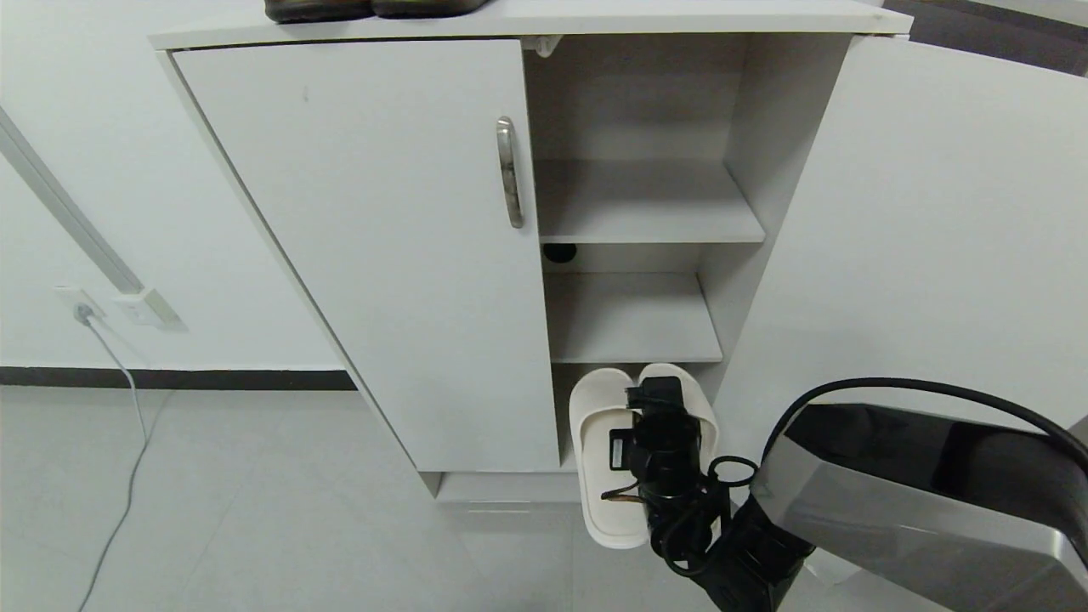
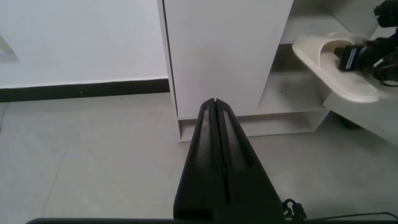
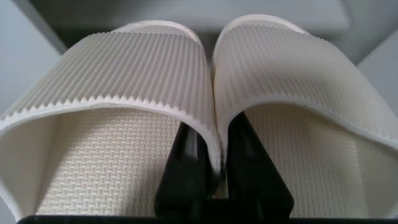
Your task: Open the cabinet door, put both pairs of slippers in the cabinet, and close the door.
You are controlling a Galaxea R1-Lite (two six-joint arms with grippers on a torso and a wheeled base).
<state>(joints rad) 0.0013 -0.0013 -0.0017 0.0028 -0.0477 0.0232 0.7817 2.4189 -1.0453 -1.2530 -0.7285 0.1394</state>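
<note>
Two cream slippers [image 1: 599, 459] (one pair), two dark shoes [image 1: 374, 8], one cabinet [image 1: 357, 255].

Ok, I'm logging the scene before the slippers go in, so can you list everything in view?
cabinet: one, white, against the wall
closed door: one, white, cabinet's left half
open door: one, white, swung out on the right
handle: one, metal, on the closed door
slippers: one pair, cream, at the bottom compartment's mouth
shoes: two, dark, on the cabinet top
socket: one, white, wall left of the cabinet
cable: one, grey, hanging from the socket to the floor
right gripper: one, black, shut on the slippers
left gripper: one, black, shut, low before the cabinet
</note>
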